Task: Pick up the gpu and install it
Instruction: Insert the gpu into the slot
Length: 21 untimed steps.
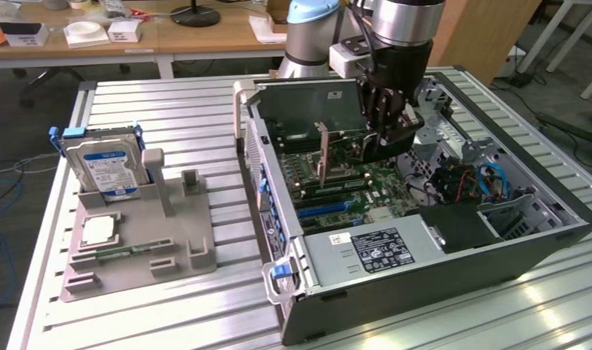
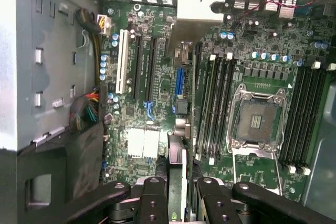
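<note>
**Ana:** Where did the exterior view put the gripper (image 1: 388, 142)?

**Ben:** Down inside the open computer case (image 1: 554, 219), above the motherboard (image 1: 350, 193). The gpu (image 1: 324, 157) stood on edge in there, a thin upright strip just toward the exterior view's left of the dark fingers. From that side I could not make out how the fingers sat against it.

**Ana:** Did the wrist view help?

**Ben:** Somewhat. There the gpu (image 2: 177, 161) ran edge-on between the two black fingers (image 2: 155, 198), with its pale metal bracket (image 2: 197, 6) at the far end by the case's vented wall. The gripper (image 2: 181, 187) was drawn in narrowly around the card. One finger looked to be against it, and a dark sliver lay beside the other. I could not tell whether it was truly pinching the card.

**Ana:** What else did the wrist camera catch?

**Ben:** Board detail hidden from outside: the bare CPU socket (image 2: 257, 121), the long memory slots (image 2: 215, 103) beside it, and a white expansion slot (image 2: 123, 61).

**Ana:** And outside the case?

**Ben:** The exterior view had the slatted table (image 1: 179, 109). On it, well apart from the case, a grey holder (image 1: 170, 240) carried the hard drive (image 1: 103, 166) upright, plus a small green memory stick (image 1: 130, 251) lying flat.
</note>
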{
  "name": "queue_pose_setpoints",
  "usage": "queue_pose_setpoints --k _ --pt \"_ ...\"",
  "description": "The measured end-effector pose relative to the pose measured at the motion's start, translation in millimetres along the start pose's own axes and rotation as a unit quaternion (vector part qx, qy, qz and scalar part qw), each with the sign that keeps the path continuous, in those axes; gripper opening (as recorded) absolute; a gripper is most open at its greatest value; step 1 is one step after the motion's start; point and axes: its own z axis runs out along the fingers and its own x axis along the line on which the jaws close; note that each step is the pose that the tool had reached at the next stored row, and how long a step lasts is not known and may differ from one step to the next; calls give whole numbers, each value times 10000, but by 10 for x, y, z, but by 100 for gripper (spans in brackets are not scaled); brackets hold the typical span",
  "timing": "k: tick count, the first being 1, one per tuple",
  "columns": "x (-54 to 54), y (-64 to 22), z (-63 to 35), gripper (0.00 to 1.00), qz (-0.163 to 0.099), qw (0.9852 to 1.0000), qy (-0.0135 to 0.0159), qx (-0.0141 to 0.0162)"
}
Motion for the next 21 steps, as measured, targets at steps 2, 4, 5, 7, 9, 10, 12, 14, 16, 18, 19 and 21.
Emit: queue_pose_setpoints --k 2,4,5,7,9,10,12,14,16,18,19,21 --pt "-1 4 5 27 23 10000 5 -15" --pt "-1 6 11 27 64 10000 5 -59" --pt "-1 7 15 27 86 9999 6 -85" --pt "-2 9 24 27 136 9998 7 -144" --pt "-3 11 34 27 189 9996 8 -194" --pt "-3 13 40 27 215 9995 9 -218" --pt "-4 15 49 27 268 9993 10 -267" --pt "-4 15 54 27 346 9989 14 -313" --pt "-4 16 58 27 449 9984 20 -344" --pt "-5 18 63 27 544 9978 25 -366" --pt "-5 23 68 27 567 9977 26 -370" --pt "-7 40 79 27 599 9975 28 -373"
